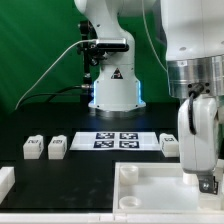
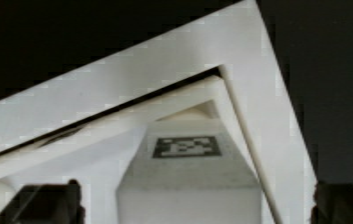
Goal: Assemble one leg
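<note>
In the wrist view a white leg (image 2: pixel 194 185) with a square tag (image 2: pixel 189 147) lies between my fingers (image 2: pixel 48 203), with a gap on each side. It sits by the raised rim of the large white panel (image 2: pixel 137 90), near a corner. In the exterior view my gripper (image 1: pixel 207 186) is low over the panel (image 1: pixel 150 190) at the exterior view's right and hides that leg. The jaws stand apart, open. Two more legs (image 1: pixel 32 147) (image 1: pixel 57 147) stand at the exterior view's left, and another (image 1: pixel 168 144) stands beside my arm.
The marker board (image 1: pixel 117 140) lies on the black table behind the panel. The robot base (image 1: pixel 112 85) stands at the back. A white block (image 1: pixel 5 182) sits at the front left edge.
</note>
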Robot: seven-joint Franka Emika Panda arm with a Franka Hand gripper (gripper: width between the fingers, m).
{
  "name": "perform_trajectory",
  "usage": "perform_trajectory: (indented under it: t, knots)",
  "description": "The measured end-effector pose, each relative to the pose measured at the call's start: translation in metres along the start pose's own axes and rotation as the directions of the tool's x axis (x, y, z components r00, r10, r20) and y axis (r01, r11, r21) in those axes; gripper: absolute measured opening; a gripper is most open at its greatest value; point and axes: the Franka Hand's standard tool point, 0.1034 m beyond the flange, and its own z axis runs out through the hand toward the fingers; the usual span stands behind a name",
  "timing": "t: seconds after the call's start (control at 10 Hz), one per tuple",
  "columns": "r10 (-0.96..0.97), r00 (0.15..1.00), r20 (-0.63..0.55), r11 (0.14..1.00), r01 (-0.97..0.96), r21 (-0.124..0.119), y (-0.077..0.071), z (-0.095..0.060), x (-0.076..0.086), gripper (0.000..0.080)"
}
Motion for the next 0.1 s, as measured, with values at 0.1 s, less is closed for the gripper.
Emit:
perform_trajectory:
  t: [0.1]
  knots:
    - [-0.001,1.0,0.0,1.0,0.001,0.0,0.0,0.0,0.0,0.0648]
